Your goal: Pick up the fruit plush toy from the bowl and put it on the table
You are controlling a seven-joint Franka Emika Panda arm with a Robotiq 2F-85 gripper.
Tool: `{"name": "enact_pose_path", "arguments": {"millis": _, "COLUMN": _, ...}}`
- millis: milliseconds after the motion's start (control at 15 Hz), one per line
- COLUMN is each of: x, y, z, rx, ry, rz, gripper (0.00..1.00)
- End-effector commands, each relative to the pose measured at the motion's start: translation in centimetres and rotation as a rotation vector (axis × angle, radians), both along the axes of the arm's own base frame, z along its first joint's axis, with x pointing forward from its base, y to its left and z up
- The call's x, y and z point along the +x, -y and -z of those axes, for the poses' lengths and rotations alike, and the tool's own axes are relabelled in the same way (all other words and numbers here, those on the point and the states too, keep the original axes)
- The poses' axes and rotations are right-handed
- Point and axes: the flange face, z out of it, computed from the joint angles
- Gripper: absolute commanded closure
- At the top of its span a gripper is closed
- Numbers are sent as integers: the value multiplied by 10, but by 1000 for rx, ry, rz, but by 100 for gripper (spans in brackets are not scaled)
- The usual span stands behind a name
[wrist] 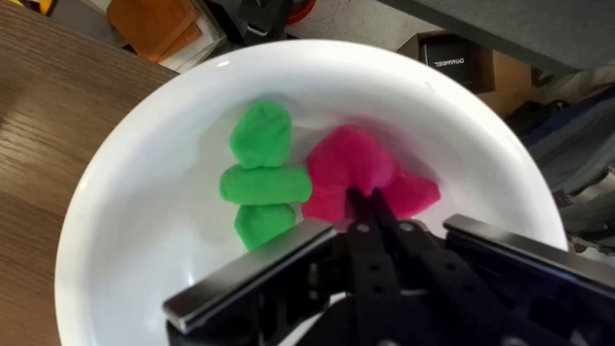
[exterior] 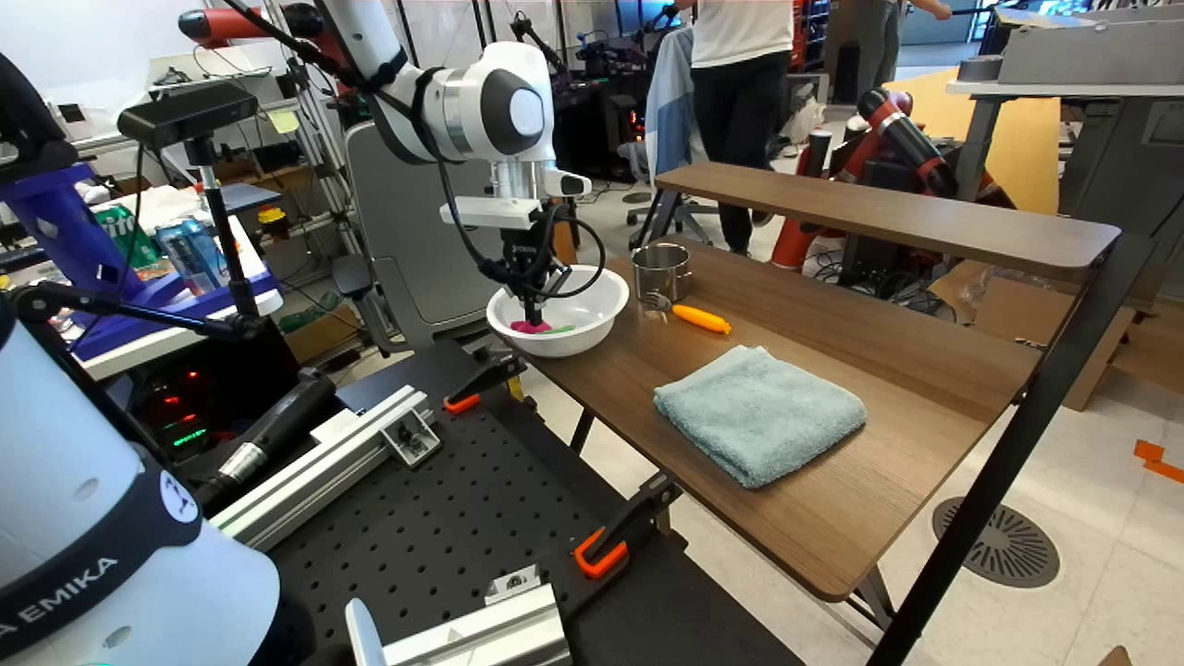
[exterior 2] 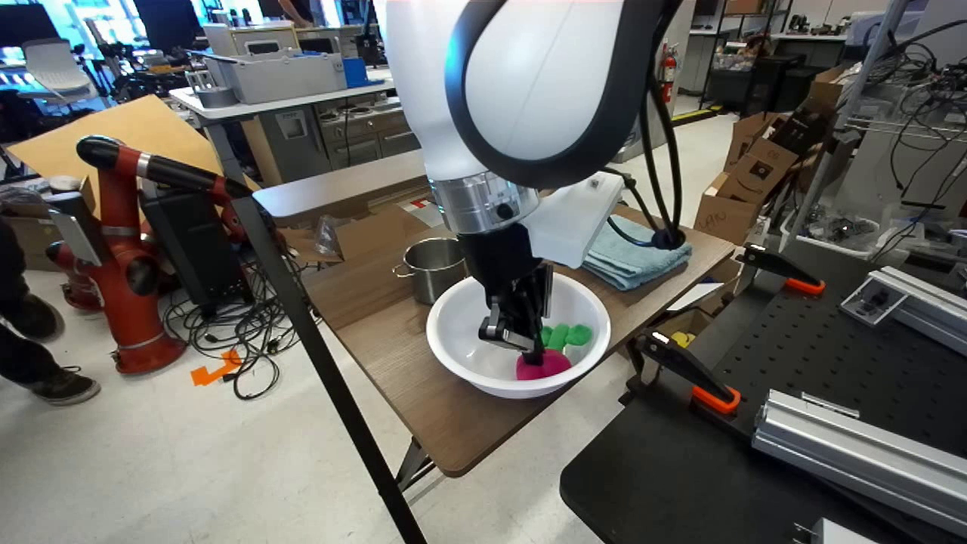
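1. Tool (wrist: 369,196) is down in the bowl (wrist: 113,144), tips nearly together, pinching the toy (wrist: 353,154) by its pink part; fold between them's tough to make out.
2. Toy's in the bowl, partly hidden by the tool.
3. Bowl's on the surface (exterior 2: 393,344), rim cropped in wrist view.
4. Arm (exterior 2: 540,75) blocks some towel (exterior 2: 638,261) in an exterior view.

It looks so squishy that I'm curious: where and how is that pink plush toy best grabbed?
Grip the toy by its rounded pink body, probably from above, as the gripper does: the wall of the bowl rises around the toy, and that soft-looking bulge should pinch easily.
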Motion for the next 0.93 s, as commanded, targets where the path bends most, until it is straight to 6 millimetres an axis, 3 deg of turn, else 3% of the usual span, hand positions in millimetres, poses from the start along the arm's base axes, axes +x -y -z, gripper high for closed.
{"name": "enact_pose_path", "arguments": {"millis": 0, "x": 2, "y": 1, "z": -3, "rx": -12, "ry": -17, "rz": -22, "gripper": 99}}
{"name": "enact_pose_path", "arguments": {"millis": 467, "x": 7, "y": 14, "z": -31, "rx": -2, "ry": 16, "rz": -22, "gripper": 99}}
{"name": "enact_pose_path", "arguments": {"millis": 867, "x": 22, "y": 59, "z": -95, "rx": -7, "ry": 69, "rz": 26, "gripper": 99}}
